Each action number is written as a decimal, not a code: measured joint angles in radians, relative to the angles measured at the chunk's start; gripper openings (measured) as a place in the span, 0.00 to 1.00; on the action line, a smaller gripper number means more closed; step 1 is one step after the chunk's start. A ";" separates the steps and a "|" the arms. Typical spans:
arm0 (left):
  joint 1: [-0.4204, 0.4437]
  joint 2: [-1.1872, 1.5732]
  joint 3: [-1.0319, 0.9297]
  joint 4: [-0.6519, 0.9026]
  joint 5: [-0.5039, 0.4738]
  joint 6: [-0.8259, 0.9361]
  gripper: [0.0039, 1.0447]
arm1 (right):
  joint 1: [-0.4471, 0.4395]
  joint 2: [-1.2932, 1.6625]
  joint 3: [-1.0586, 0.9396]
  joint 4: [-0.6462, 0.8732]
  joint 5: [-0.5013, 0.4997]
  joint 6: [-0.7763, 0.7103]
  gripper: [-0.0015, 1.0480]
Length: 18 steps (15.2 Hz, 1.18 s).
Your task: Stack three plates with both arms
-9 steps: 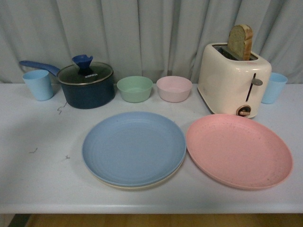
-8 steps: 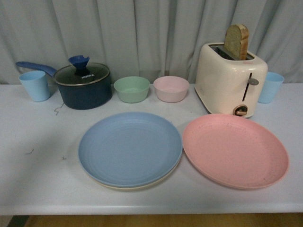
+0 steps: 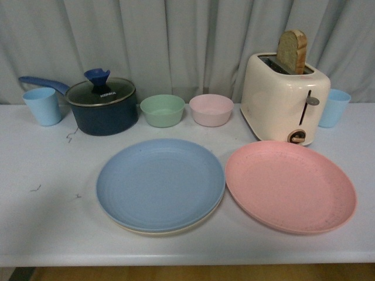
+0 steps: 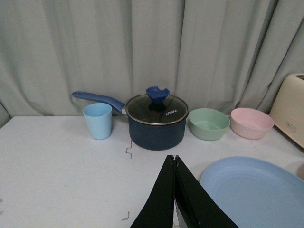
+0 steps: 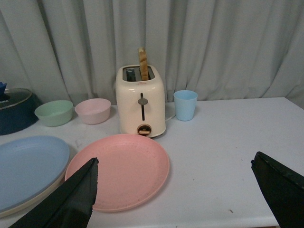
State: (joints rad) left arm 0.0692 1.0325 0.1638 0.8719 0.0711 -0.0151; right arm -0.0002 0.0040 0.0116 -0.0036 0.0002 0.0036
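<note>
The light blue plate (image 3: 160, 183) lies on the beige plate (image 3: 170, 230), whose rim shows under its front edge, at the table's middle front. The pink plate (image 3: 290, 186) lies alone beside them on the right, close to the blue plate's rim. Neither arm shows in the front view. In the left wrist view my left gripper (image 4: 174, 159) is shut and empty, above the table left of the blue plate (image 4: 256, 194). In the right wrist view my right gripper (image 5: 174, 164) is wide open and empty, with the pink plate (image 5: 121, 169) by one of its fingers (image 5: 71, 197).
Along the back stand a light blue cup (image 3: 42, 105), a dark blue lidded pot (image 3: 101, 105) with a handle, a mint-green bowl (image 3: 162, 110), a pink bowl (image 3: 211, 109), a cream toaster (image 3: 284, 105) with bread, and another blue cup (image 3: 334, 108). A curtain hangs behind.
The front view has shifted slightly, so everything sits a little further left in the picture. The plates have not moved on the table.
</note>
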 joint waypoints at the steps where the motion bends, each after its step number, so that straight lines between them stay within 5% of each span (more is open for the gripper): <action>1: -0.005 -0.008 -0.003 -0.004 -0.007 0.000 0.01 | 0.000 0.000 0.000 0.000 0.000 0.000 0.94; 8: -0.069 -0.182 -0.125 -0.066 -0.072 0.001 0.01 | 0.000 0.000 0.000 0.000 0.000 0.000 0.94; 18: -0.069 -0.619 -0.153 -0.464 -0.072 0.001 0.01 | 0.000 0.000 0.000 0.000 0.000 0.000 0.94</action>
State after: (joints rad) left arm -0.0002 0.4133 0.0113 0.4080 -0.0006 -0.0143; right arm -0.0002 0.0040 0.0116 -0.0036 0.0002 0.0036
